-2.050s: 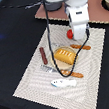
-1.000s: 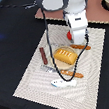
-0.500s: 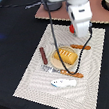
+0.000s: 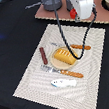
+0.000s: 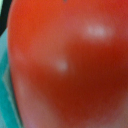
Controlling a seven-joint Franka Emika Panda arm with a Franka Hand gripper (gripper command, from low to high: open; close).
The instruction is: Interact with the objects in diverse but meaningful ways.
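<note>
Filling the whole wrist view: the tomato [image 5: 65,65], glossy red, pressed close to the lens. Showing only as a red sliver at upper right of the exterior view, clamped in the gripper [image 4: 74,12] above the board [image 4: 48,13]. Lying lower, mid-frame on the mat [image 4: 33,74]: bread [image 4: 64,57], sausage [image 4: 43,55].

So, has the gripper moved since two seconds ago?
Yes. In the exterior view the gripper has gone up and away from the striped placemat, toward the brown board behind it.

The arm reaches over the far board, its end effector [image 4: 73,11] clamped on something red.
</note>
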